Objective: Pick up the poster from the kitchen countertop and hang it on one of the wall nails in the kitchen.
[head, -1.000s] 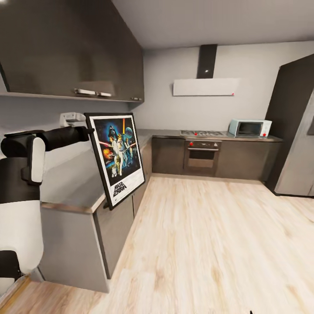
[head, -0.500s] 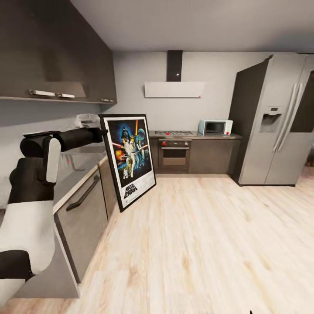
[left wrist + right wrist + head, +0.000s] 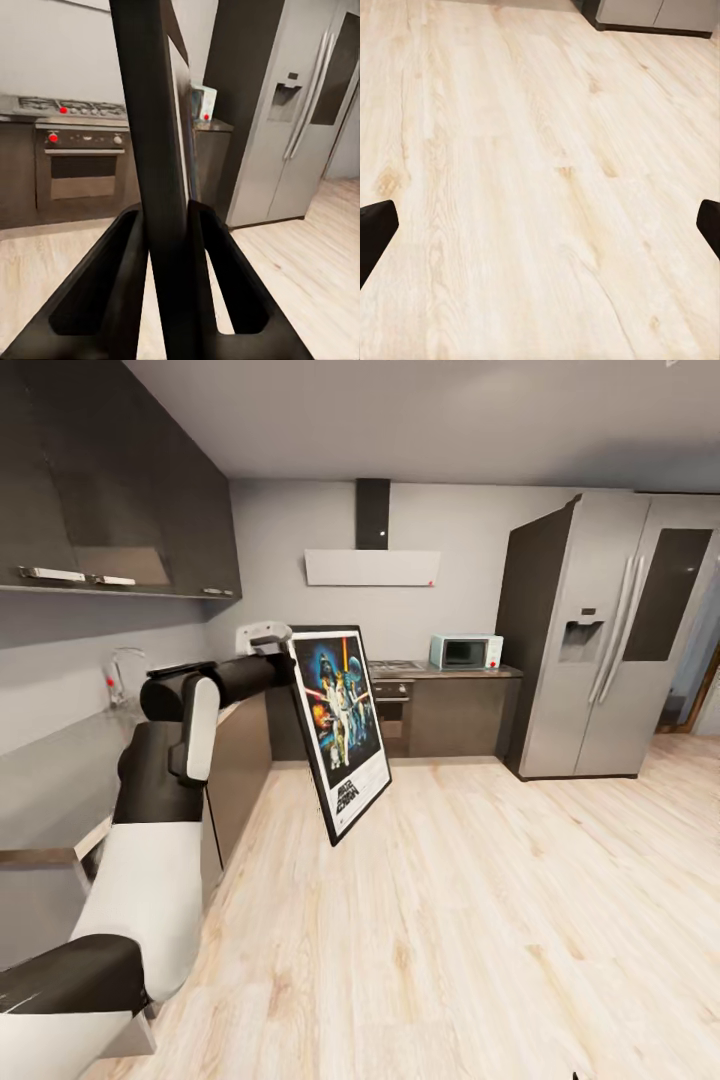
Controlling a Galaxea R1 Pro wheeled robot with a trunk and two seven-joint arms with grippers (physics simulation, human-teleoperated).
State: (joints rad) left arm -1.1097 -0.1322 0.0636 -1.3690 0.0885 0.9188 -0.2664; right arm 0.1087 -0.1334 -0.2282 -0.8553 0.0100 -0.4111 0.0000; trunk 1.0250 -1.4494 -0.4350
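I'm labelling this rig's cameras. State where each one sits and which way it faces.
Head view: atop the robot, facing the kitchen; left arm carries the poster.
Left wrist view: behind the left hand, along its fingers clamping the poster edge, toward the fridge.
Right wrist view: faces the floor; open fingertips.
Shared: poster, fridge, oven.

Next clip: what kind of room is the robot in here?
A home kitchen, by the look of it: a steel oven with a hob under a white hood, a silver double-door fridge, and dark grey cabinets. The left tool carries a framed poster over the wood floor.
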